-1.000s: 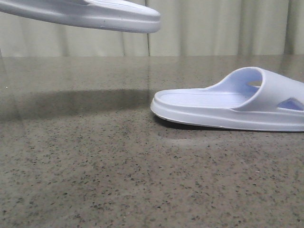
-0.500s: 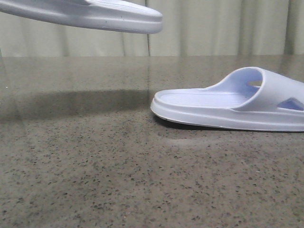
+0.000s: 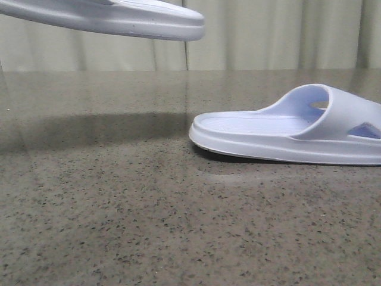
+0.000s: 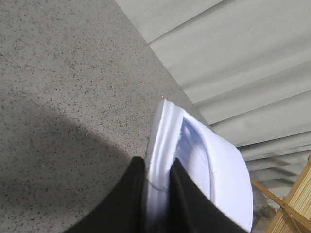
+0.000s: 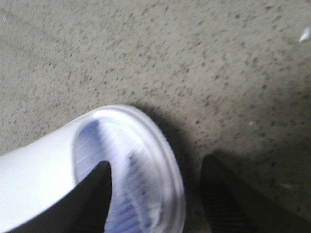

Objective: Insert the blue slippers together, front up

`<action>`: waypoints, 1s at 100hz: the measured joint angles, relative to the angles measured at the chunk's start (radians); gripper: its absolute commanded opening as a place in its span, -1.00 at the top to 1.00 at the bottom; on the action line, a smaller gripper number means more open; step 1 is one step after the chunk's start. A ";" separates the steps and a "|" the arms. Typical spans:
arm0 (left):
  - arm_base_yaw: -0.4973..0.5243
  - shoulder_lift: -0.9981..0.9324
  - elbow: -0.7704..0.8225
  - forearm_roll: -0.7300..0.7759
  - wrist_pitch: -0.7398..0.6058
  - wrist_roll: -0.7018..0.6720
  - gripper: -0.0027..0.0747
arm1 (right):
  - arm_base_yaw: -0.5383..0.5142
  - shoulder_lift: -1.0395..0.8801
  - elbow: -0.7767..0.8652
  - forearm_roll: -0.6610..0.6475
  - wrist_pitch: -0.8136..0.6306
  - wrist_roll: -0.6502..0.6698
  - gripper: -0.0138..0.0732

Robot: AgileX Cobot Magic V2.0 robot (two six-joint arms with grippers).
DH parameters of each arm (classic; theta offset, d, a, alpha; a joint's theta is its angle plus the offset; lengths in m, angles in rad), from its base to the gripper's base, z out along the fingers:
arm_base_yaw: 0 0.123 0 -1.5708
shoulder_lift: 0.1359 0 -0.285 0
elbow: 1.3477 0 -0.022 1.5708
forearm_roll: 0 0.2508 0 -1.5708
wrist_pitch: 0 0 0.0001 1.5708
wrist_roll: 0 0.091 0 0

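Front view, raised slipper: a very pale blue-white moulded foam slide sandal (image 3: 113,19) was seen at the upper left of the frame, clear of the surface, its sole edge facing the camera and its tip pointing toward frame centre.
Front view, resting slipper: a second pale blue-white foam slide sandal (image 3: 292,128) lay flat at the right of the frame on the speckled grey-brown stone table (image 3: 119,226), ribbed footbed up, wide strap and triangular side cut-out toward the right edge.
Front view, separation: the two slippers were well apart, one aloft, one on the table; a broad shadow lay on the table under the raised one.
Front view, background: pale pleated curtains (image 3: 268,33) ran behind the table.
Front view, grippers: neither was in sight.
Left wrist view, left gripper (image 4: 156,194): its black fingers (image 4: 129,194) were closed narrowly on the rim of the raised slipper (image 4: 218,179), which was held on edge above the table (image 4: 58,73).
Right wrist view, right gripper (image 5: 155,194): its dark fingers (image 5: 228,194) stood wide apart, one over the footbed, the other over the table beside the rim; contact with the slipper could not be told.
Right wrist view, resting slipper (image 5: 126,165): its rounded end lay between the fingers at the lower left of the frame, blurred.
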 measured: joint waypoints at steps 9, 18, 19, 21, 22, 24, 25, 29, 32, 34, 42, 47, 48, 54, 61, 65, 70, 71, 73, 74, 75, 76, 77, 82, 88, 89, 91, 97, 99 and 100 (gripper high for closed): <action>0.000 0.000 0.000 0.000 0.000 0.000 0.89 | 0.016 0.000 0.000 0.002 -0.003 0.002 -0.13; 0.000 0.000 0.000 0.000 0.002 0.000 0.89 | 0.023 0.000 0.000 0.007 -0.005 0.002 -0.12; 0.000 0.000 0.000 0.000 0.002 0.000 0.89 | 0.023 0.000 0.000 0.007 -0.006 0.002 -0.12; 0.000 0.000 0.000 0.000 0.002 0.000 0.89 | 0.023 0.000 0.000 0.007 -0.006 0.002 -0.11; 0.000 0.000 0.000 0.000 0.004 0.000 0.89 | 0.023 0.000 0.000 0.007 -0.006 0.002 -0.11; 0.000 0.000 0.000 0.000 0.004 0.000 0.89 | 0.023 0.000 0.000 0.007 -0.006 0.002 -0.08; 0.000 0.000 0.000 0.000 0.004 0.000 0.89 | 0.023 0.000 0.000 0.007 -0.006 0.002 -0.06; 0.000 0.000 0.000 0.000 0.004 0.000 0.89 | 0.023 0.001 0.000 0.007 -0.006 0.002 0.00; 0.000 0.000 0.000 0.000 0.006 0.000 0.89 | 0.023 0.001 0.000 0.007 -0.006 0.002 0.06; 0.000 0.000 0.000 0.000 0.006 0.000 0.89 | 0.023 0.001 0.000 0.007 -0.006 0.002 0.11; 0.000 0.000 0.000 -0.002 0.008 0.000 0.89 | 0.023 0.002 0.000 0.008 0.002 0.002 0.31; 0.000 0.000 0.000 -0.004 0.012 0.000 0.89 | 0.023 0.002 0.000 0.008 0.004 0.002 0.44; 0.000 0.000 0.000 -0.004 0.011 0.000 0.89 | 0.023 0.003 0.000 0.008 0.006 0.002 0.45; 0.000 0.000 0.000 -0.004 0.015 0.000 0.89 | 0.023 0.005 0.002 0.009 0.007 0.002 0.58; 0.000 0.000 0.000 -0.008 0.020 0.000 0.89 | 0.023 0.007 0.002 0.011 0.005 0.002 0.73; 0.000 0.000 0.000 -0.010 0.023 0.000 0.89 | 0.023 0.007 0.002 0.011 0.000 0.002 0.80; 0.000 0.000 0.000 -0.012 0.025 0.000 0.89 | 0.023 0.007 0.002 0.013 -0.012 0.004 0.90; 0.000 0.000 0.000 -0.012 0.024 0.000 0.89 | 0.023 0.007 0.002 0.013 -0.012 0.004 0.92; 0.000 0.000 0.000 -0.014 0.024 0.000 0.89 | 0.023 0.007 0.002 0.014 -0.017 0.004 0.93; 0.000 0.000 0.000 -0.014 0.024 0.000 0.89 | 0.023 0.007 0.002 0.014 -0.020 0.004 0.93; 0.000 0.000 0.000 -0.014 0.024 0.000 0.89 | 0.023 0.007 0.002 0.014 -0.023 0.004 0.93; 0.000 0.000 0.000 -0.014 0.024 0.000 0.89 | 0.023 0.007 0.002 0.014 -0.026 0.004 0.93; 0.000 0.000 0.000 -0.014 0.024 0.000 0.89 | 0.023 0.007 0.002 0.014 -0.028 0.004 0.93; 0.000 0.000 0.000 -0.016 0.025 0.000 0.89 | 0.024 0.007 0.002 0.016 -0.042 0.004 0.93; 0.000 0.000 0.000 -0.016 0.025 0.000 0.89 | 0.024 0.007 0.002 0.016 -0.069 0.004 0.93; 0.000 0.000 0.000 -0.016 0.025 0.000 0.89 | 0.024 0.007 0.002 0.017 -0.072 0.004 0.93; 0.000 0.000 0.000 -0.018 0.025 0.000 0.89 | 0.024 0.007 0.002 0.016 -0.084 0.004 0.93; 0.000 0.000 0.000 -0.018 0.025 0.000 0.89 | 0.024 0.007 0.002 0.028 -0.126 0.004 0.93; 0.000 0.000 0.000 -0.018 0.025 0.000 0.89 | 0.024 0.005 0.002 0.033 -0.136 0.004 0.93; 0.000 0.000 0.000 -0.018 0.025 0.000 0.89 | 0.024 0.005 0.002 0.036 -0.147 0.004 0.93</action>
